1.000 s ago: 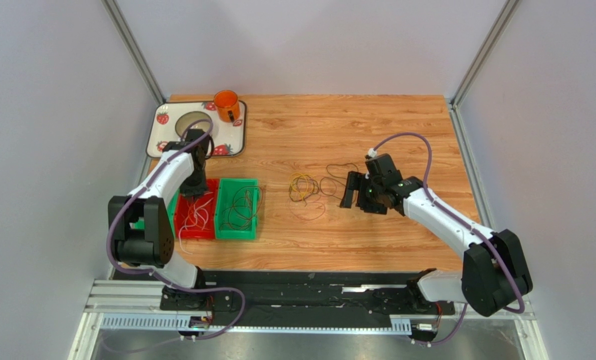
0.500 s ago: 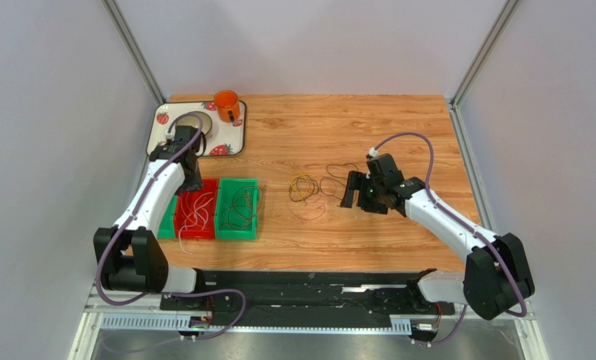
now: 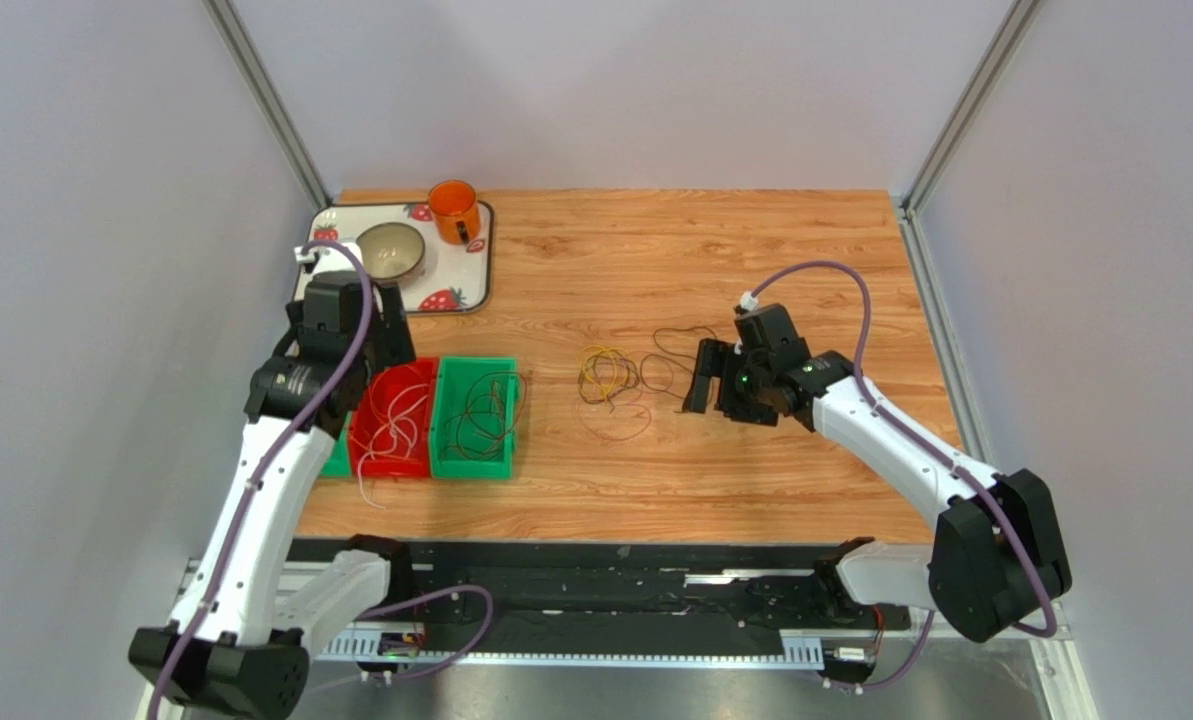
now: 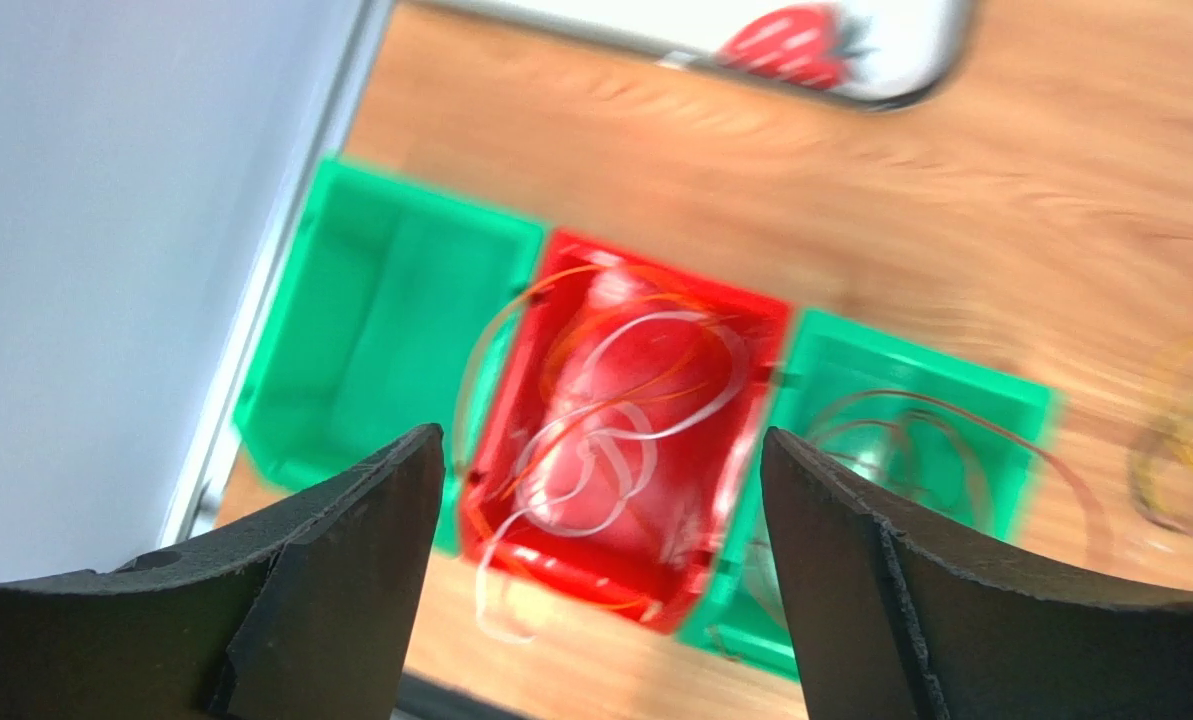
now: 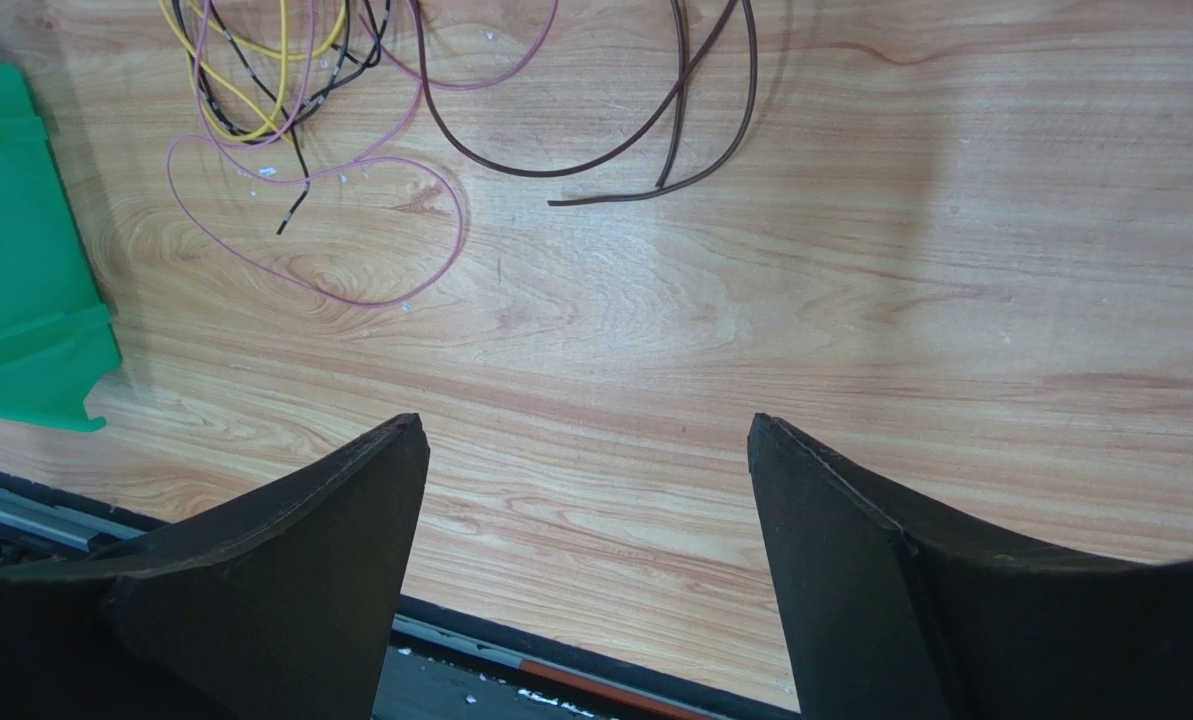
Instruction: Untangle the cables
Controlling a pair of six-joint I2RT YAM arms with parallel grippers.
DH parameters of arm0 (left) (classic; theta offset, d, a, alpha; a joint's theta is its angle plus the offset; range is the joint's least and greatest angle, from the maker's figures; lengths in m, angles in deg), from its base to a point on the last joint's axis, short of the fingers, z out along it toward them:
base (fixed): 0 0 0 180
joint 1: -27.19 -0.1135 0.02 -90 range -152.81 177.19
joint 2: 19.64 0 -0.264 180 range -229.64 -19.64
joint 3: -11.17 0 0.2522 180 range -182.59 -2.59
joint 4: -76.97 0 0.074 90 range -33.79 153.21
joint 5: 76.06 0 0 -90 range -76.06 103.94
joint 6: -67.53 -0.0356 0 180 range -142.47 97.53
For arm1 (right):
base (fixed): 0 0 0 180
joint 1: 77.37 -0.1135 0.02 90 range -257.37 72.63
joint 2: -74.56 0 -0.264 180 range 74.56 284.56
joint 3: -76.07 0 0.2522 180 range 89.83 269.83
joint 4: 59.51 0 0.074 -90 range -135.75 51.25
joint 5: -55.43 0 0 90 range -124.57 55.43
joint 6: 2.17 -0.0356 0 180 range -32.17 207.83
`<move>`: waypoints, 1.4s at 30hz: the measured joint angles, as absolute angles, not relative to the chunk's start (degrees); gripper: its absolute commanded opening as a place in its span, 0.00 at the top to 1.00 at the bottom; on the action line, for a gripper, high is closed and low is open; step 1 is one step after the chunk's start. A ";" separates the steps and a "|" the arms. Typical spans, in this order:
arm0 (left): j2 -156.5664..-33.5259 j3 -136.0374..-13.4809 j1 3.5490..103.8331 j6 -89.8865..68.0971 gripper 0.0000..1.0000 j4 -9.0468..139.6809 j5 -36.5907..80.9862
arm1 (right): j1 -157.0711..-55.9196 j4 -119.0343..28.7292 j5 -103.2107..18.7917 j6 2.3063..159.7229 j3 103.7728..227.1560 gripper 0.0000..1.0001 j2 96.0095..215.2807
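A white cable (image 4: 617,450) and an orange cable (image 4: 557,308) lie coiled in the red bin (image 4: 715,338); one white end hangs over its near wall. My left gripper (image 4: 602,438) hovers above this bin, open and holding nothing. The green bin (image 3: 478,417) to its right holds dark cables (image 4: 918,428). Loose on the table lie a yellow cable (image 3: 605,372), a pink cable (image 5: 317,240) and a dark brown cable (image 5: 632,143), partly overlapping. My right gripper (image 5: 584,425) stands open just right of them, above bare wood.
A strawberry-print tray (image 3: 467,267) at the back left carries a bowl (image 3: 390,249) and an orange mug (image 3: 454,210). A green bin (image 4: 369,338) sits left of the red one, by the left wall. Metal rails run along the near table edge.
My left gripper has opened and drawn up and back to the left, away from the red bin where the white cable now lies. The right arm has not moved.
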State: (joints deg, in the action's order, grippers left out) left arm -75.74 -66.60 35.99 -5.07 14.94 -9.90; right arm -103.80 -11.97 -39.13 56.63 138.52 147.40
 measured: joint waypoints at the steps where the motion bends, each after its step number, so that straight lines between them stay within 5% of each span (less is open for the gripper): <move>1: -74.47 -66.60 37.87 -5.42 0.14 15.62 -9.81 | -103.80 -11.86 -39.04 56.63 138.82 0.17 147.42; 8: -74.49 -67.01 49.67 -6.84 0.19 18.09 -6.58 | -103.80 -11.71 -37.64 56.65 140.11 0.17 147.45; 32: -110.60 -69.07 76.10 -3.32 0.26 38.24 -1.51 | -100.92 -8.49 -27.74 55.03 140.05 0.18 147.86; 42: -120.26 -73.13 84.12 -15.86 0.21 46.96 4.13 | -88.88 -8.36 -31.65 53.79 139.17 0.18 148.78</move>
